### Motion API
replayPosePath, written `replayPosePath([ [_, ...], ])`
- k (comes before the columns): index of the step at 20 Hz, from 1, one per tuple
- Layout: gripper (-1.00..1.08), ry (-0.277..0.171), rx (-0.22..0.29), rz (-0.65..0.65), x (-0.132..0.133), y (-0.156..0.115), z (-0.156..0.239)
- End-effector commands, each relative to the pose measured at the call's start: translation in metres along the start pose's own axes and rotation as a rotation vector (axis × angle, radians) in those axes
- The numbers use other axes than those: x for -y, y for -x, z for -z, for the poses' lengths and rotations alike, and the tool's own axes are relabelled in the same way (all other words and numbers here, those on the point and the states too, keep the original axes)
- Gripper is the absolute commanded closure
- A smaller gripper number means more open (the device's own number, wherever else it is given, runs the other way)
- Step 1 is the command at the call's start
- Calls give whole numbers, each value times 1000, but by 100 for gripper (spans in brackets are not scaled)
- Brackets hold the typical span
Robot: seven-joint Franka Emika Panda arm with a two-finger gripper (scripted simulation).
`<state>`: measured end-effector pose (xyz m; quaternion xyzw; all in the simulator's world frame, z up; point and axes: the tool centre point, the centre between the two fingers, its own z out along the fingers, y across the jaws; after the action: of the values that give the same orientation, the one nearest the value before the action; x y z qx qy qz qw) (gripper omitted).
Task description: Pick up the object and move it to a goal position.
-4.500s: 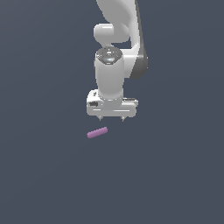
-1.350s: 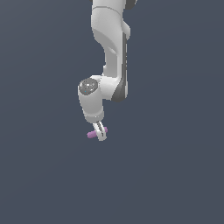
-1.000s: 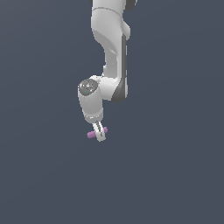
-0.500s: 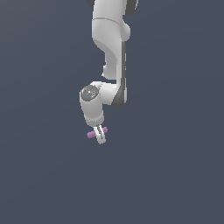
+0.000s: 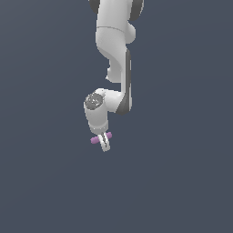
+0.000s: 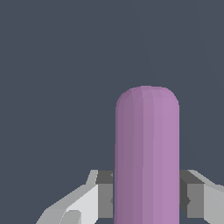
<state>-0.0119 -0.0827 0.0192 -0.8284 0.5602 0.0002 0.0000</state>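
Note:
The object is a small purple-pink rod with rounded ends [image 5: 95,139]. My gripper [image 5: 104,142] is open around its middle, so both ends stick out to either side of the fingers in the exterior view. In the wrist view the rod [image 6: 147,153] fills the gap between the two fingers [image 6: 98,192] and its rounded end points away from the camera. The white arm hangs down from the top of the exterior view. No goal marker shows.
A plain dark grey-blue surface [image 5: 182,182] lies all around, with nothing else on it.
The gripper came down from above the lying rod and has not yet closed on it. In the last second the arm has shifted slightly, while the rod has stayed where it lay.

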Motion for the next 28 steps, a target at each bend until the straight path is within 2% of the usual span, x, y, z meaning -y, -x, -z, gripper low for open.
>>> replayPosePath([
  [1,108,0,0,0,0,0,0],
  [10,108,-1,0,0,0,0,1],
  [16,108,-1,0,0,-4,-5,18],
  [22,108,-1,1,-1,-13,-17,55],
  [28,108,-1,1,-2,-26,-35,114],
])
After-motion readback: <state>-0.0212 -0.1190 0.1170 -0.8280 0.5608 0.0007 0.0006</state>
